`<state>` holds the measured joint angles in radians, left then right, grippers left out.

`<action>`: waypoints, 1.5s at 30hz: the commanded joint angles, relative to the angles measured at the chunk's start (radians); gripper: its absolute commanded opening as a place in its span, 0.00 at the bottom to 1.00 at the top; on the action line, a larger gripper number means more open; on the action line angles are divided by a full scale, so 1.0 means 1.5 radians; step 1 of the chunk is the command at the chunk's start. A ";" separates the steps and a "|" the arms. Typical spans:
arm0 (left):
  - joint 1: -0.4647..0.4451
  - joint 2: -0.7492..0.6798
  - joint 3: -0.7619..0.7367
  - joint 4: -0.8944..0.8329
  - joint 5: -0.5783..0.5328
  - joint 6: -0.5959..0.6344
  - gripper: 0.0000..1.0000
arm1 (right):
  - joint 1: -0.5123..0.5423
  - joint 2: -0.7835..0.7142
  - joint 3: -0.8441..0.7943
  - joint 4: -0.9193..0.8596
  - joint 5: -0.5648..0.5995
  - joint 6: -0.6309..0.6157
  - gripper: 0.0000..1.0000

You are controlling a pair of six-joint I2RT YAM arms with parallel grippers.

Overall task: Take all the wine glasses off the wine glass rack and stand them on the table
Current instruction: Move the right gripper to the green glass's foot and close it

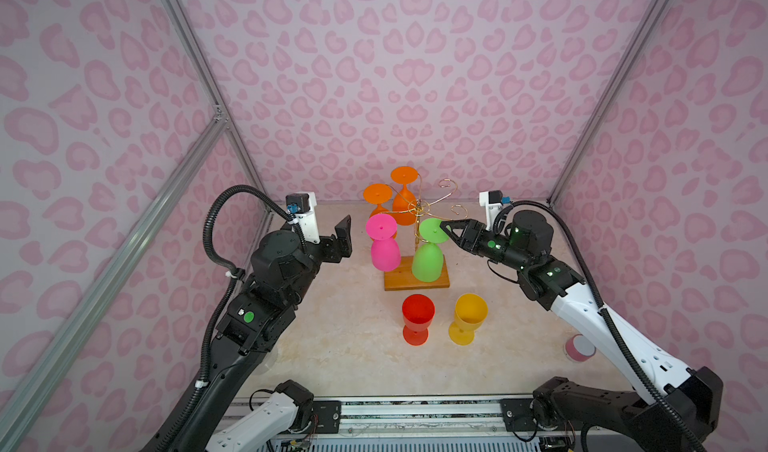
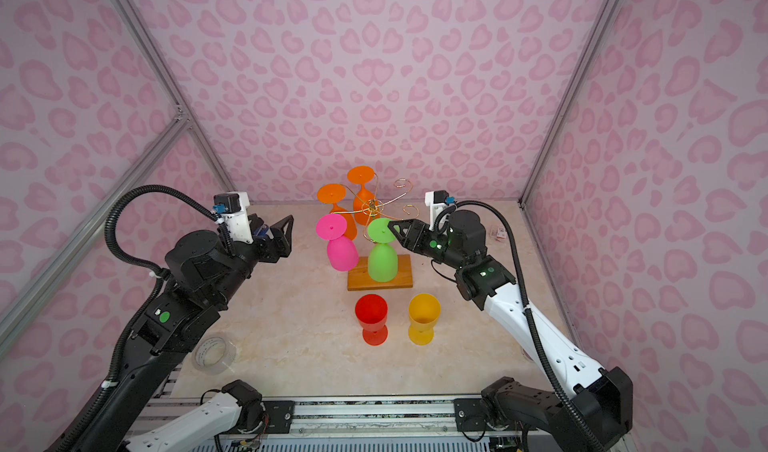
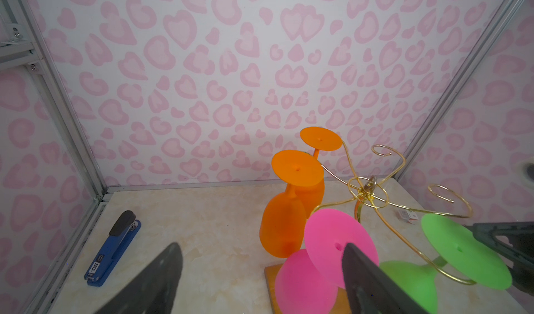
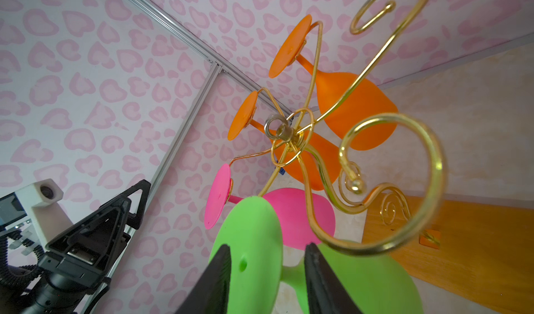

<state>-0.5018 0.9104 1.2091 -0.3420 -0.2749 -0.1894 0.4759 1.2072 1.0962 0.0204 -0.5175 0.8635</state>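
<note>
The wine glass rack [image 1: 419, 208] [image 2: 371, 208] is gold wire on a wooden base [image 1: 395, 282], at the back middle of the table. A green wine glass [image 1: 428, 262] [image 4: 251, 240] hangs upside down from its front right arm. My right gripper [image 1: 444, 226] [image 4: 268, 246] straddles this glass's foot: one finger lies against the flat foot, the other beside the stem with a gap left. A pink glass [image 1: 384, 254] and two orange glasses [image 1: 404, 204] hang from other arms. My left gripper [image 1: 343, 237] [image 3: 260, 244] stands open, just left of the pink glass, holding nothing.
A red glass [image 1: 417, 317] and a yellow glass [image 1: 469, 314] stand upright in front of the rack. A tape roll [image 2: 214, 354] lies near the left arm, a blue stapler [image 3: 112, 252] by the left wall, and a pink-and-white round thing [image 1: 579, 347] at the right edge.
</note>
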 commanded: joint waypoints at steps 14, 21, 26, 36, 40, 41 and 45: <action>0.024 0.002 -0.023 0.044 0.044 -0.017 0.88 | 0.002 0.015 0.005 0.043 -0.025 0.034 0.07; 0.028 0.000 -0.027 0.043 0.053 -0.019 0.88 | -0.006 0.014 -0.002 0.078 -0.048 0.068 0.00; 0.030 -0.003 -0.029 0.042 0.054 -0.021 0.88 | -0.018 0.017 -0.008 0.119 -0.071 0.113 0.00; 0.034 0.001 -0.029 0.039 0.063 -0.019 0.88 | -0.037 0.019 -0.029 0.238 -0.115 0.216 0.00; 0.036 0.004 -0.029 0.039 0.066 -0.020 0.88 | -0.039 0.016 -0.029 0.235 -0.123 0.217 0.00; 0.036 0.005 -0.029 0.040 0.068 -0.019 0.87 | -0.040 0.016 -0.028 0.232 -0.126 0.217 0.00; 0.039 0.007 -0.026 0.040 0.072 -0.019 0.87 | -0.038 0.014 -0.025 0.220 -0.132 0.211 0.00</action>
<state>-0.4461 0.9192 1.1690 -0.3168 -0.1795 -0.2157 0.4175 1.2320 1.0554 0.3141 -0.6937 1.1755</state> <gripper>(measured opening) 0.873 0.049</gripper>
